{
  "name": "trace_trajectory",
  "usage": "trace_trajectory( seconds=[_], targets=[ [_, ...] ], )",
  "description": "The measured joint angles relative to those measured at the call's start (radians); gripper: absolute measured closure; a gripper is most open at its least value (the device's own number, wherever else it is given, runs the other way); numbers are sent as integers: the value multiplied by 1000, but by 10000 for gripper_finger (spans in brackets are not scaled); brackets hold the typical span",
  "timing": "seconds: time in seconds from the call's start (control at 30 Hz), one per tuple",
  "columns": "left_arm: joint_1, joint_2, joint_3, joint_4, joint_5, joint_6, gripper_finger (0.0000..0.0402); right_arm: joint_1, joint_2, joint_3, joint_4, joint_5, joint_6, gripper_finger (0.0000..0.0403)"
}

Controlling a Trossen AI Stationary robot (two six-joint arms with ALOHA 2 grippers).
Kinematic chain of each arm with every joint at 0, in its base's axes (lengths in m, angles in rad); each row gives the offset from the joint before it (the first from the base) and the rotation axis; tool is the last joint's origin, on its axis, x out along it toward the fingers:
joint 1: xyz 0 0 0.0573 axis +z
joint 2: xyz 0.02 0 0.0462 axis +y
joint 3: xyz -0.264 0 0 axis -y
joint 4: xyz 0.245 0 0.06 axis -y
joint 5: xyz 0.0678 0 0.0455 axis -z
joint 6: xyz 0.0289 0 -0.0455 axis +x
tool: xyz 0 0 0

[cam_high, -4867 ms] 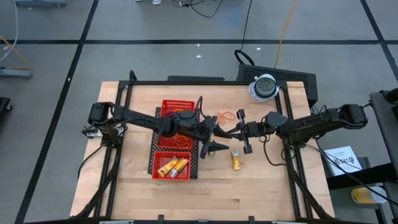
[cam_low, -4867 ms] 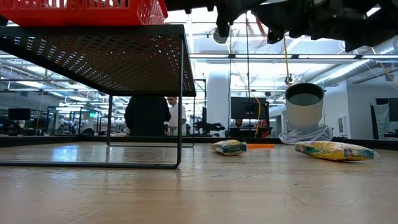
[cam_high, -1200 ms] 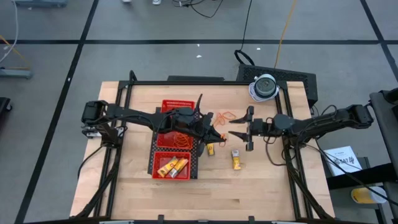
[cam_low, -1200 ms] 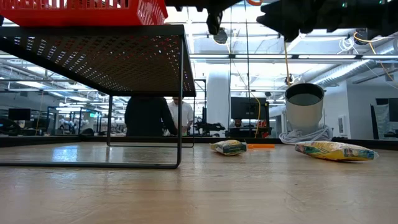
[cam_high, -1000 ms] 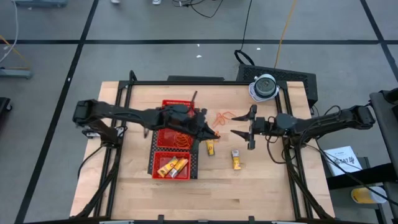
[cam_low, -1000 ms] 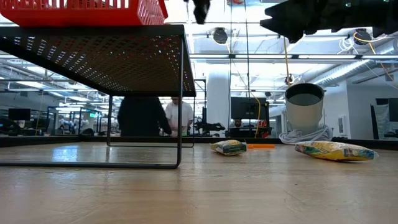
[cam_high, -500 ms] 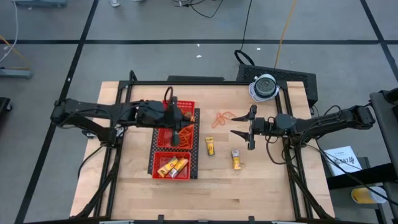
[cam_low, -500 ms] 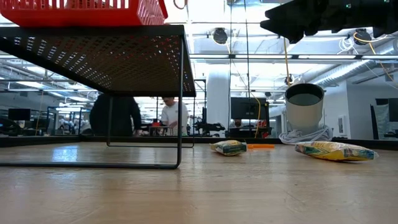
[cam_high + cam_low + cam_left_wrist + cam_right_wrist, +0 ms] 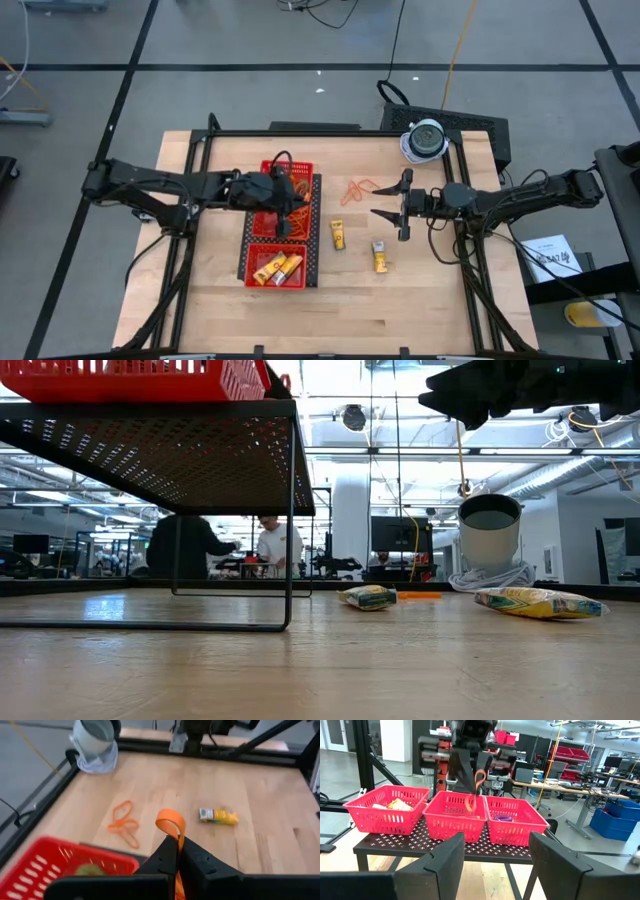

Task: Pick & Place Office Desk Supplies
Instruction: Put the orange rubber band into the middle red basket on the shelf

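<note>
My left gripper (image 9: 287, 199) is shut on an orange rubber band (image 9: 170, 822) and hovers over the middle compartment (image 9: 282, 224) of the red mesh tray (image 9: 312, 188). In the right wrist view the band (image 9: 476, 787) dangles in front of that compartment. More orange bands (image 9: 358, 189) lie on the wood right of the tray. Two yellow packets (image 9: 338, 236) (image 9: 380, 257) lie nearer the front. My right gripper (image 9: 385, 208) waits open right of the loose bands, holding nothing. My left gripper pinches the orange band between its two shut fingers (image 9: 192, 857). A loop of the band (image 9: 169, 818) sticks out past the fingertips. The fingers slant down from the table's left. The band is lifted clear, its free end (image 9: 471, 806) hanging slack above the tray.
The tray stands on a black mesh stand (image 9: 200, 450); its near compartment holds yellow packets (image 9: 275, 267), its middle one orange bands. A white-grey dome-like object (image 9: 424, 139) sits at the far right corner. People stand in the room behind the table (image 9: 190, 550).
My left gripper has drawn back toward the table's left edge, from beside the tray's right side to above its middle compartment, tipping downward, and has shut on the orange band.
</note>
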Motion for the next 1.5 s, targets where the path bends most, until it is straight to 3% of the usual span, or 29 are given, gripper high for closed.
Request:
trace_trajectory(
  seconds=[0.13, 0.33, 0.53, 0.73, 1.23, 1.5],
  targets=[
    [0, -8, -27, 0, 1, -35, 396, 0, 0, 0, -2, 0, 0, 192],
    [-29, -126, -104, 5, -15, -65, 397, 0, 0, 0, -10, 0, 0, 192],
    [-40, -265, -255, 142, -5, -96, 389, -1, 0, 0, -8, 0, -11, 192],
    [-41, -291, -334, 229, 29, -141, 391, -2, 0, 0, -7, 0, -11, 192],
    [-40, -284, -333, 238, 26, -200, 197, -2, 1, 0, -8, 0, -8, 192],
    [-40, -283, -333, 179, 26, -200, 147, -2, 1, 0, -8, 0, -8, 192]
  ],
)
